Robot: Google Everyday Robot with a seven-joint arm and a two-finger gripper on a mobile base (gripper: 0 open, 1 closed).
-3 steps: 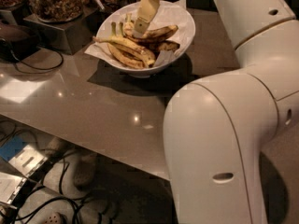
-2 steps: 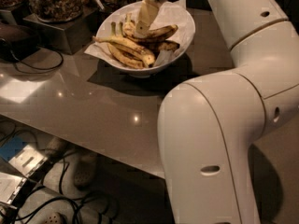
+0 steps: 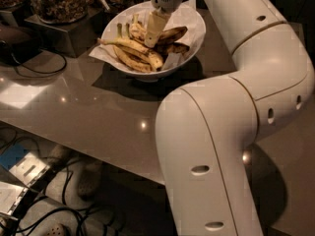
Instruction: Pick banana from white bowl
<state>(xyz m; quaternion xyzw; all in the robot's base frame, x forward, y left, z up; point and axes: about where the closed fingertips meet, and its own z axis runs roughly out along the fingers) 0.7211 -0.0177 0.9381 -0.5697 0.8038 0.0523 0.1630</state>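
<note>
Banana (image 3: 172, 34): brown-blotched, dark-ended, lay in the right half of the white bowl (image 3: 152, 74), just right of the gripper (image 3: 149, 43).
Glass jar (image 3: 56, 1): far left, at the back, full of nuts.
Table (image 3: 98, 112): glossy grey-brown; the bowl stood near its far edge.
Other bananas (image 3: 129, 53): yellower, heaped in the bowl's left half on white paper.
Gripper: pointed down into the bowl's middle, tip among the fruit; open or closed, could not tell.
Arm (image 3: 231, 146): white, filled the right foreground.
</note>
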